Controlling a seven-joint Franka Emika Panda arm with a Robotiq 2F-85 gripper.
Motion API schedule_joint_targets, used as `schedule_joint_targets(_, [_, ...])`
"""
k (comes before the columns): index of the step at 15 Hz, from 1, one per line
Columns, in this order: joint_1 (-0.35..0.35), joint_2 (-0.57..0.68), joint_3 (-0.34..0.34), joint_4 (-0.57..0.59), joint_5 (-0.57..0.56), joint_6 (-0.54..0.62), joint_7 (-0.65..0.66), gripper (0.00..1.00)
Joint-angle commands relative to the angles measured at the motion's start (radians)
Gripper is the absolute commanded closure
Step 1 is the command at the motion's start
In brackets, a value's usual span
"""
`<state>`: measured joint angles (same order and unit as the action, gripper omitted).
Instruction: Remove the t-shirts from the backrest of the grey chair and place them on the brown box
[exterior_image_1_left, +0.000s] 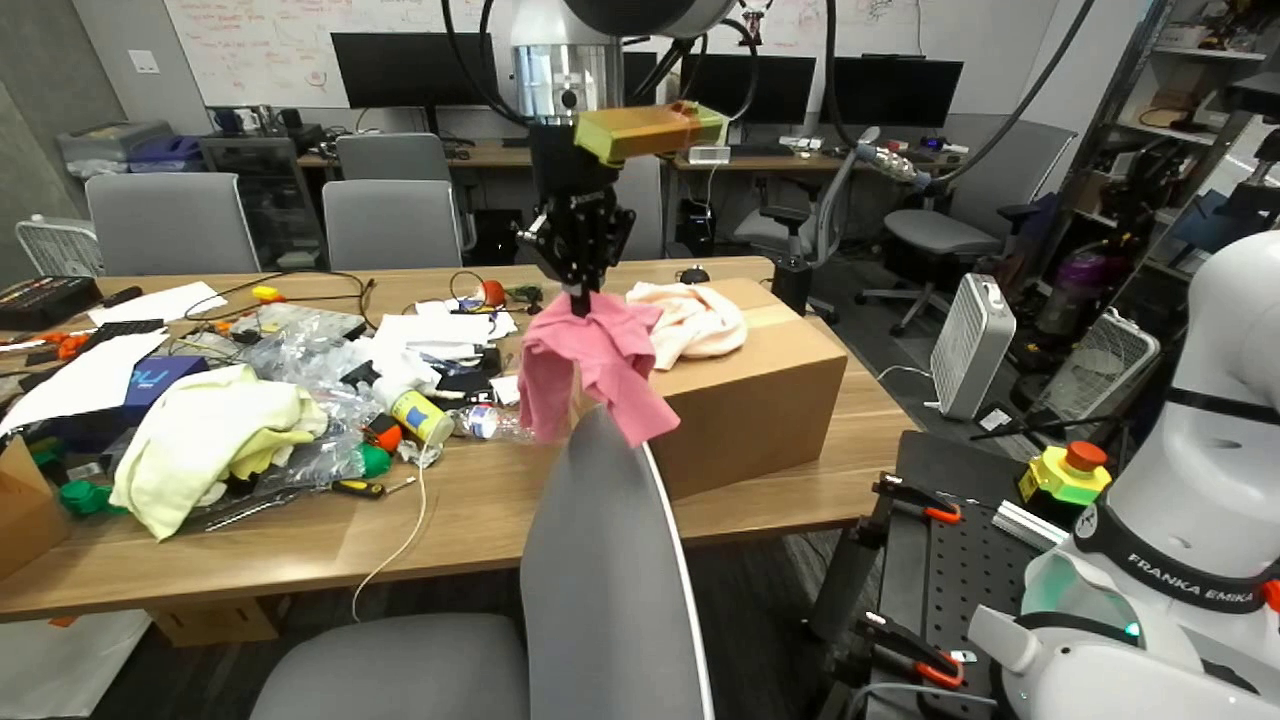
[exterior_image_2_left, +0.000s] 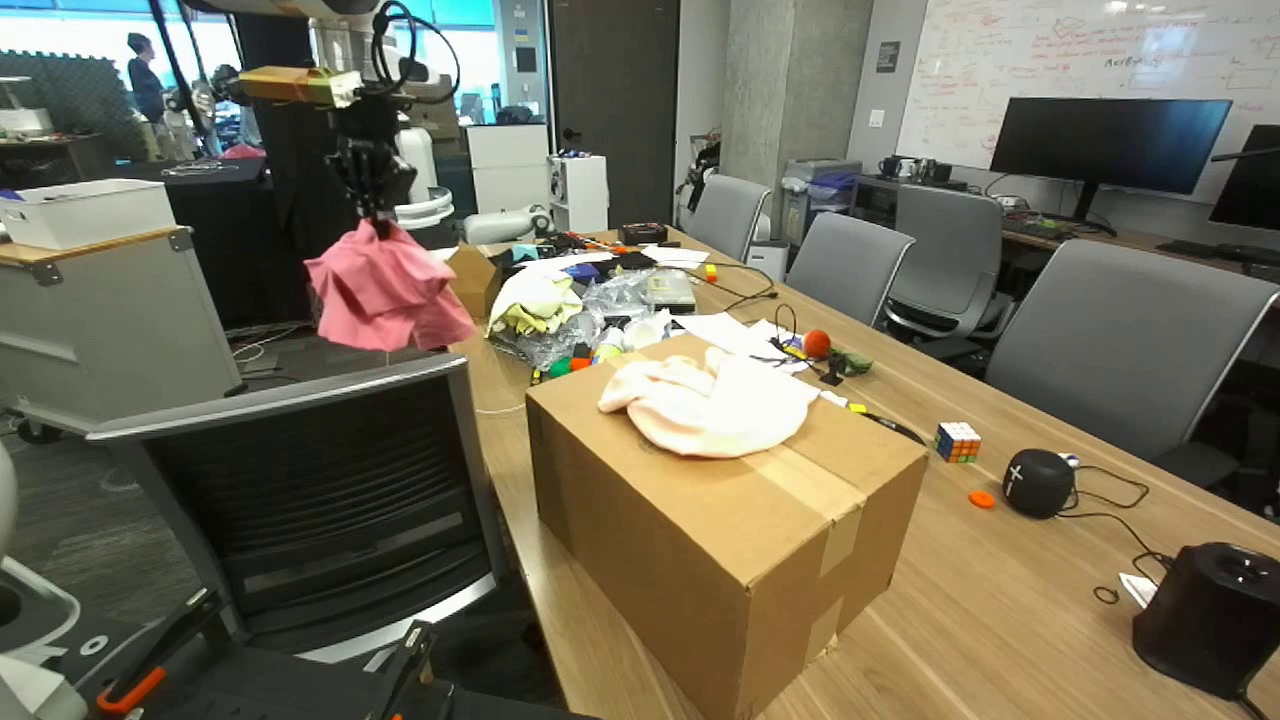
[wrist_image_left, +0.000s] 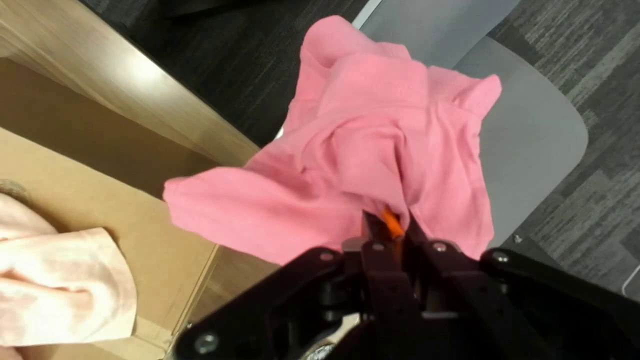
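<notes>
A pink t-shirt (exterior_image_1_left: 600, 350) hangs bunched from my gripper (exterior_image_1_left: 580, 302), whose fingers are shut on it; it also shows in the wrist view (wrist_image_left: 370, 120). In an exterior view the pink t-shirt (exterior_image_2_left: 385, 290) hangs just above the top of the grey chair's backrest (exterior_image_2_left: 330, 490); the grey chair (exterior_image_1_left: 615, 560) has nothing on its backrest. A pale peach t-shirt (exterior_image_2_left: 710, 400) lies crumpled on top of the brown box (exterior_image_2_left: 650, 530). In the wrist view the box (wrist_image_left: 145, 250) and the peach t-shirt (wrist_image_left: 65, 285) are at the left.
The box stands on a wooden table (exterior_image_1_left: 480, 530) beside the chair. A pale yellow cloth (exterior_image_1_left: 215, 430) lies on clutter of plastic bags, papers and tools at one end. A Rubik's cube (exterior_image_2_left: 957, 442) and a black speaker (exterior_image_2_left: 1038, 483) stand beyond the box.
</notes>
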<state>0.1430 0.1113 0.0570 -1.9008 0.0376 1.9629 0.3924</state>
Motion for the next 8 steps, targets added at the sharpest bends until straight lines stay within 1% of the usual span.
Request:
schedule_joint_targets(1, [-0.047,-0.041,-0.021,0.033,0.021,-0.018,0.021,0.98])
schedule_joint_targets(8, [-0.165,-0.105,-0.106,0.074,0.105,-0.046,0.029,0.98])
